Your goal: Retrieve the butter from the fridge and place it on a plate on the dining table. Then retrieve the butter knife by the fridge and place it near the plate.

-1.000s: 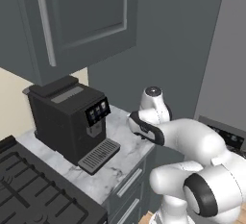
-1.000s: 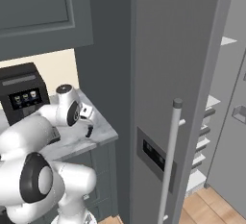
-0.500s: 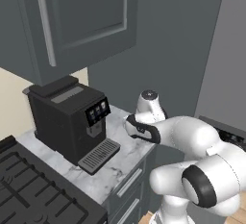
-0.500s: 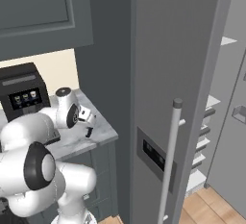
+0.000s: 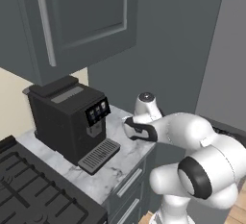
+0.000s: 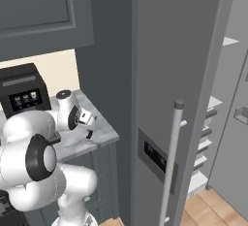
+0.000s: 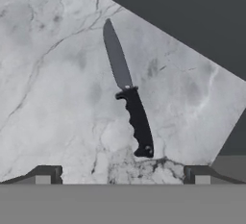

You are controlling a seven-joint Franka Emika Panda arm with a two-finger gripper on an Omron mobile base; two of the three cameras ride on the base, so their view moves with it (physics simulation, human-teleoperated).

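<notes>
Lowering slightly since the earlier frame, the claw (image 7: 122, 177) is hovering, fingers apart, over the butter knife (image 7: 129, 93). Flat on the worktop (image 7: 53, 88), its thin handle is risking a slip.

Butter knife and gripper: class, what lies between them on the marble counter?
Nothing: in the hand view, bare marble counter separates the open gripper from the butter knife.

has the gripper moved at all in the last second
Yes. The gripper has shifted left, nearer the coffee machine, judged in the left base view.
</notes>
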